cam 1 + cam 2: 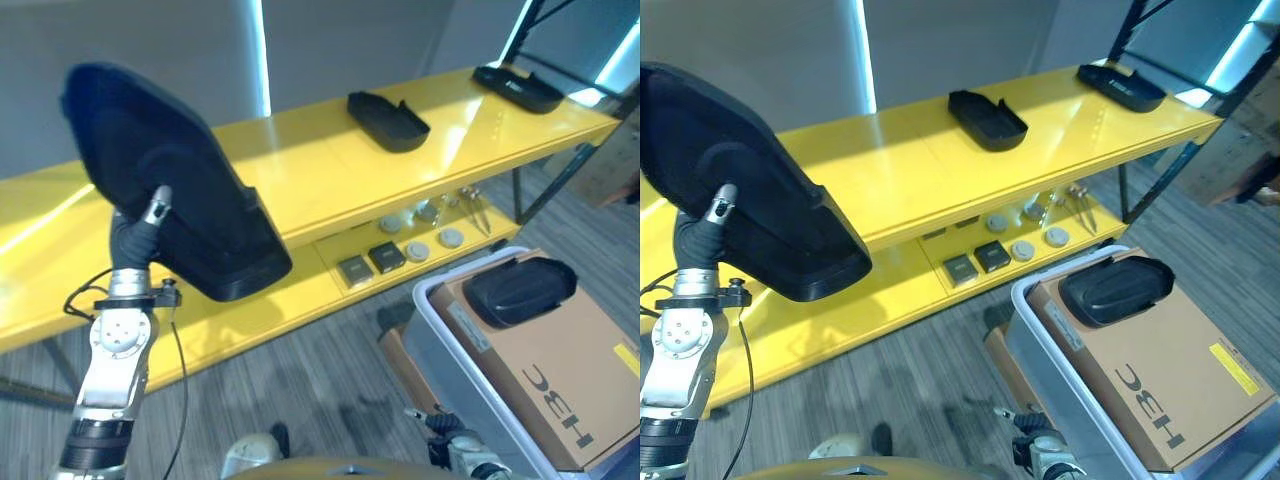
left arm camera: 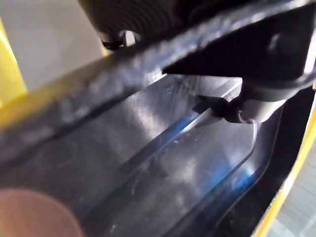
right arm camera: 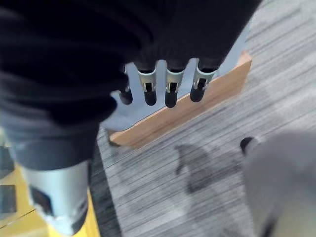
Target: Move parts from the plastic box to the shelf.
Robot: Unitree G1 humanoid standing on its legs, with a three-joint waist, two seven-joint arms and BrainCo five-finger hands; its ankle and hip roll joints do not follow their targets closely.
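Bright daylight, glare on yellow shelf (image 1: 330, 160), left wrist view blurred

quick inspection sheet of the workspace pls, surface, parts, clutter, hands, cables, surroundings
Surface: yellow shelf, two levels, top board glossy.
Job's things: large black part carried by the left arm over the shelf's left end; two black parts lie on the top board; one black part rests on a cardboard box inside the grey plastic box.
Clutter: small square and round items on the lower level.
Hands: left hand under the carried part, fingers hidden; right hand hangs open, holding nothing.
Cables: thin black ones loop from the left wrist.
Surroundings: grey striped floor, grey wall behind.
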